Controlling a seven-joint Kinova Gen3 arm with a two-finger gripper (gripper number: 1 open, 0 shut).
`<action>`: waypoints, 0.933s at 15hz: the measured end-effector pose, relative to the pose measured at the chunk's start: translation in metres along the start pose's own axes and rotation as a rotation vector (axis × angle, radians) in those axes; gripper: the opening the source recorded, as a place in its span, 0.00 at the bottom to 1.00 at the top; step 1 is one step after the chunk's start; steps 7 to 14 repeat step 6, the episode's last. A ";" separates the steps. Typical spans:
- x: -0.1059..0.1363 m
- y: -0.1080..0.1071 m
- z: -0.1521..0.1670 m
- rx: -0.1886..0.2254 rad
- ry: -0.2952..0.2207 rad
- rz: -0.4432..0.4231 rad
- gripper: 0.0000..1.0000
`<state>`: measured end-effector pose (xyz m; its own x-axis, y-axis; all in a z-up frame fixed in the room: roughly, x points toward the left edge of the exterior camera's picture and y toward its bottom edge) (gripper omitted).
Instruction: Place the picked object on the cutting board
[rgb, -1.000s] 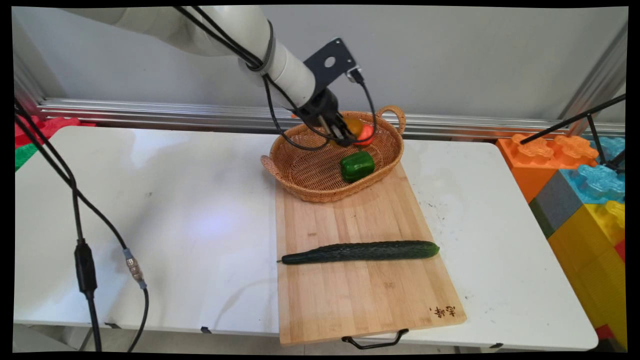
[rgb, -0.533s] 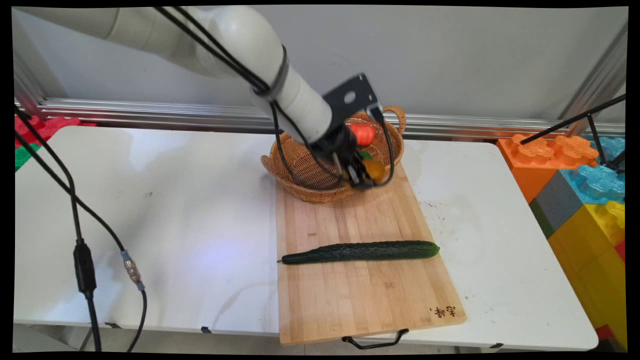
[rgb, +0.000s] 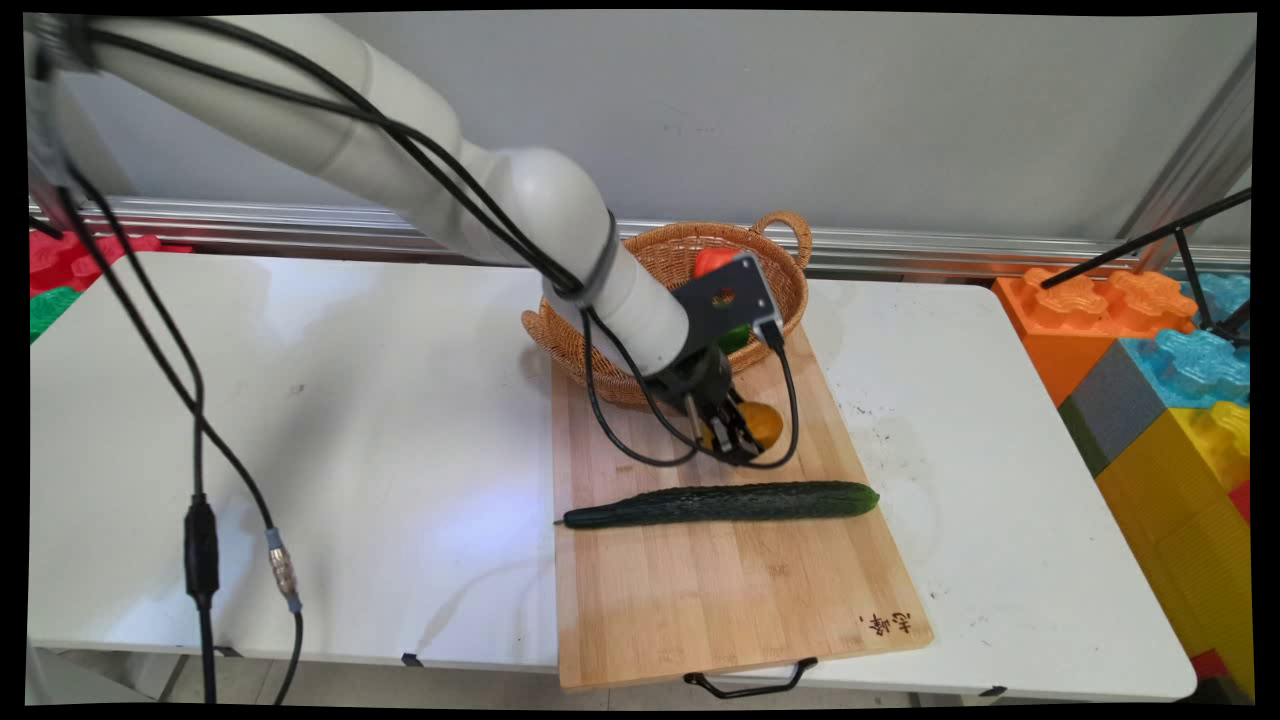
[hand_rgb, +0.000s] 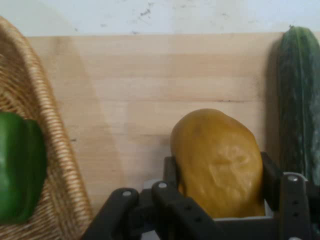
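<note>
At frame centre we see the gripper (rgb: 738, 437) clamped on a yellow-orange fruit (hand_rgb: 218, 160) above the cutting board (rgb: 700, 580); its corner characters are illegible.

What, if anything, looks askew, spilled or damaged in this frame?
Nothing stands out. The gripper holds a yellow fruit over the cutting board; the cucumber lies whole across it, and the basket sits upright with a green pepper inside.

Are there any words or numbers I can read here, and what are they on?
Dark burned-in characters sit on the near right corner of the cutting board in the main view, too small to read.
No other writing shows on the hand, the yellow fruit it holds, the cucumber or the basket.
</note>
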<state>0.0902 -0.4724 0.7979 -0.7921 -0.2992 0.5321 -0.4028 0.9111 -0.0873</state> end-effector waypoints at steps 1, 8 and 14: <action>-0.002 0.002 0.010 -0.007 -0.002 0.001 0.00; 0.007 0.005 0.022 -0.022 0.010 0.001 1.00; 0.007 0.005 0.022 -0.022 0.010 0.001 1.00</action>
